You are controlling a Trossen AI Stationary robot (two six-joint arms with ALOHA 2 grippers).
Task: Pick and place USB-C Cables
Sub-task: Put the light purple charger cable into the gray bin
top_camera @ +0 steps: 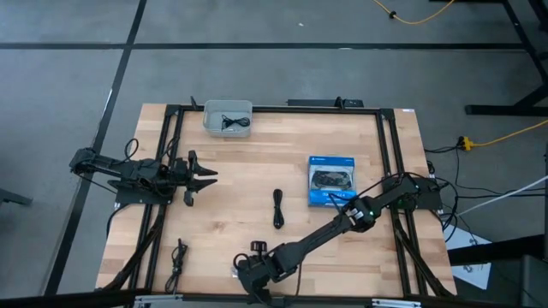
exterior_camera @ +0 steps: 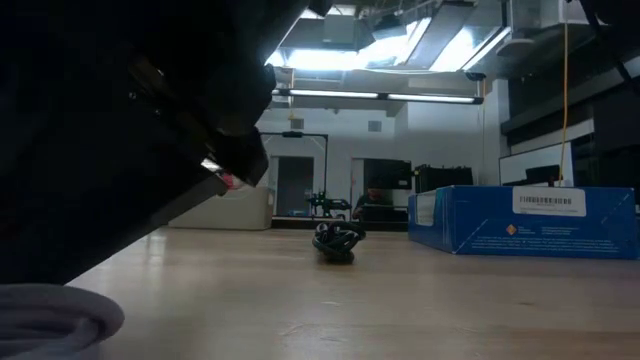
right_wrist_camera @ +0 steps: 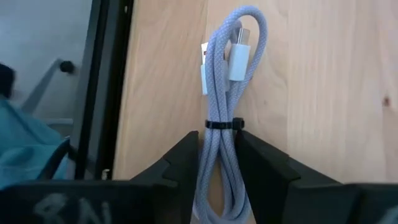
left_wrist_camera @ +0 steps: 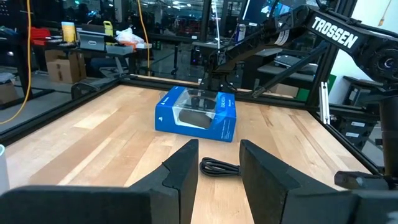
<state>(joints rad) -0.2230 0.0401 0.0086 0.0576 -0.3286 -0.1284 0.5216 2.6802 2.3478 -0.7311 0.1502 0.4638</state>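
A silvery-grey USB-C cable bundle [right_wrist_camera: 225, 74], bound by a black tie, lies flat on the wood by the table's near edge. It also shows in the low view [exterior_camera: 50, 320]. My right gripper [right_wrist_camera: 217, 134] [top_camera: 247, 275] is over it, part open around it. One black cable [top_camera: 278, 208] [exterior_camera: 337, 242] [left_wrist_camera: 221, 168] lies at the table's centre. Another black cable [top_camera: 178, 255] lies near the near-left corner. A third black cable [top_camera: 231, 122] sits inside the clear bin. My left gripper [top_camera: 204, 175] [left_wrist_camera: 219, 149] hovers open over the table's left side, pointing at the centre cable. My right gripper has the silvery-grey bundle between its two fingers just below the black tie [right_wrist_camera: 217, 155]. The fingers come from above, one on each long side of the bundle. The plug end [right_wrist_camera: 239, 56] lies on the wood ahead of the fingers, and the bundle rests on the table.
A flat blue box [top_camera: 331, 181] [left_wrist_camera: 196, 112] [exterior_camera: 530, 220] lies right of centre, under the right arm's forearm. A clear bin [top_camera: 214, 111] stands at the far edge. Black frame rails [top_camera: 163, 171] run along the table's sides. Bare wood lies between the centre cable and the bin.
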